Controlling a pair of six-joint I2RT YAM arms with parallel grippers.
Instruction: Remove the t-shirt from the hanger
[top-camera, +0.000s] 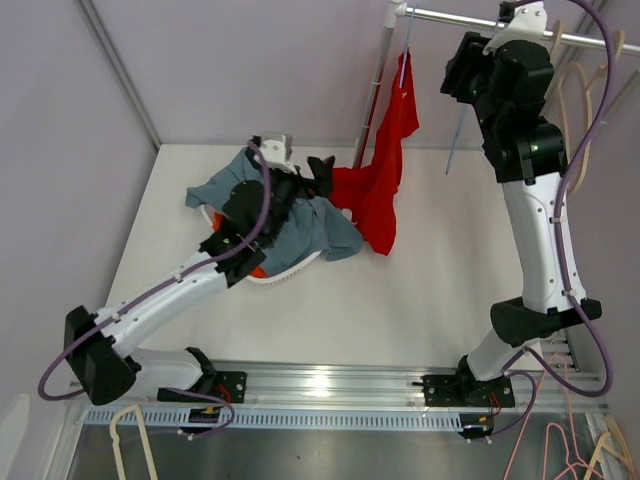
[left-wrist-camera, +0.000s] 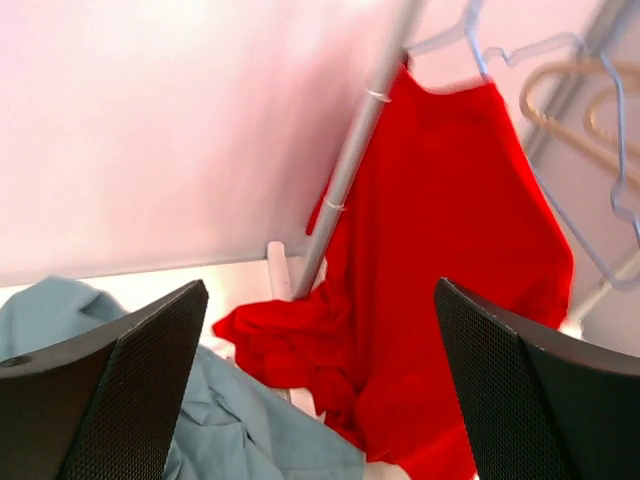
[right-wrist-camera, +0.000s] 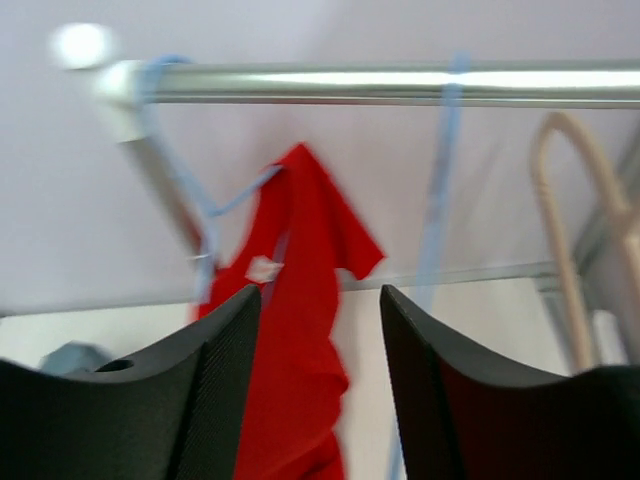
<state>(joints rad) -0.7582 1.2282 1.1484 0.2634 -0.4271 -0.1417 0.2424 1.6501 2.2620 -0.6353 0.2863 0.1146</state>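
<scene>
Red t-shirt (top-camera: 388, 165) hangs off a blue hanger (right-wrist-camera: 212, 200) hooked at the left end of the rail (right-wrist-camera: 400, 82). It looks caught by one shoulder only. Its lower cloth is pooled on the table (top-camera: 400, 300) under the rail.

Left gripper (left-wrist-camera: 320, 295): low, well below the rail, fingers apart, empty, facing the pooled cloth.

Right gripper (right-wrist-camera: 318, 296): up near rail height, facing the hanger, fingers apart, nothing between them.

Blue-grey clothes (top-camera: 300, 225) are heaped further out from the rail.

Step, as judged: approach for a grip, shirt not yet off. Next: pinch the cloth and draw it down, away from the rail. The hanger may swing.
</scene>
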